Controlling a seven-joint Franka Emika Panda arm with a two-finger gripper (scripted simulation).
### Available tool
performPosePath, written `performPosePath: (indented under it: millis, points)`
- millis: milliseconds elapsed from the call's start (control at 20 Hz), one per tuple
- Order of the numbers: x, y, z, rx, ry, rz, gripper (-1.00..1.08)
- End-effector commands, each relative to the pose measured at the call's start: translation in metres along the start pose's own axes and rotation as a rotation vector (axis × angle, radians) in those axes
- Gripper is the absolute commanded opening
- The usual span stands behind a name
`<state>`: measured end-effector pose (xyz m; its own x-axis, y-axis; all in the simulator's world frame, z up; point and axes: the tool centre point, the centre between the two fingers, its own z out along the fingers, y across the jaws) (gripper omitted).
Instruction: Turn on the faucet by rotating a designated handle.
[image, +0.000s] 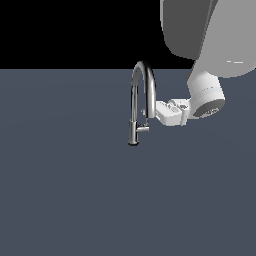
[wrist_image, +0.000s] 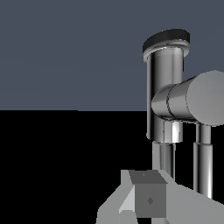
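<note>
The chrome faucet stands on the grey floor with its tall gooseneck spout and short base column. The stubby chrome handle sticks out sideways from the column toward the exterior view's right. My gripper reaches in from the right, its tips against the spout's right tube, just above the handle. In the wrist view the handle is a large cylinder close ahead, off the base column. My gripper shows no gap between its fingers and holds nothing.
The flat grey floor spreads all around the faucet. My white arm hangs over the upper right of the exterior view. The background beyond the floor is black.
</note>
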<state>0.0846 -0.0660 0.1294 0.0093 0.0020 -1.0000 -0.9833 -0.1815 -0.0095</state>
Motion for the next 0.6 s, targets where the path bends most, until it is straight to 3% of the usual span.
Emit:
performPosePath:
  millis: [0, 550]
  points:
    - [-0.001, 0.004, 0.0, 0.0, 0.0, 0.0, -1.0]
    - [-0.006, 0.022, 0.0, 0.0, 0.0, 0.0, -1.0]
